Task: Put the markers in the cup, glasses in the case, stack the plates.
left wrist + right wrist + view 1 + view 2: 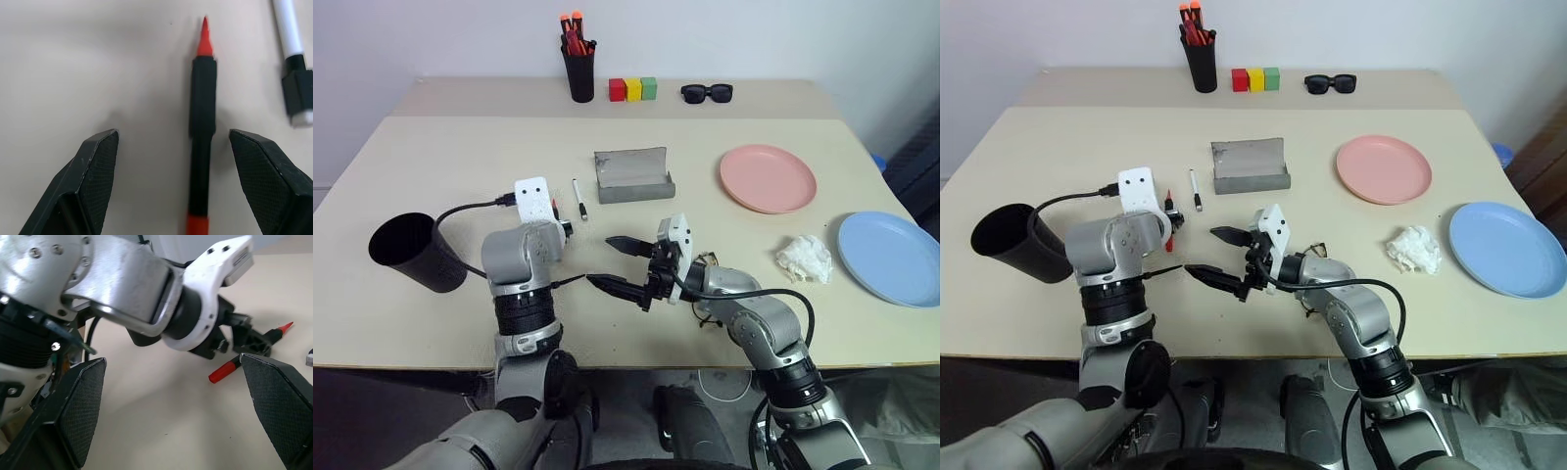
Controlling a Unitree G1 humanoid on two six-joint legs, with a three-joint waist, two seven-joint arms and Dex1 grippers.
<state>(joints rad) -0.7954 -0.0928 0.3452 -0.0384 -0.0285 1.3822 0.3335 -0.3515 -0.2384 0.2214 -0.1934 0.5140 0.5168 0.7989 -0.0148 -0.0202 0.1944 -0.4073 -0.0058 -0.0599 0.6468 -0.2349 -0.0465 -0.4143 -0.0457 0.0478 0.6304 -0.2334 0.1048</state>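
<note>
The red-orange marker (201, 127) lies flat on the table between the fingers of my left gripper (173, 134), which is open and touches neither side of it. The white marker (579, 199) lies just beside it. My right gripper (602, 261) hovers open and empty near the left one, pointing toward it. The glasses (1320, 251) rest under my right forearm, partly hidden. The grey case (633, 176) sits open at mid-table. At the far left is the black cup (416, 252). The pink plate (768, 177) and blue plate (889, 257) lie apart on the right.
A crumpled white tissue (805, 258) lies between the plates. Along the back edge stand a black pen holder (578, 70) with orange-capped pens, three coloured blocks (633, 89) and black sunglasses (707, 93).
</note>
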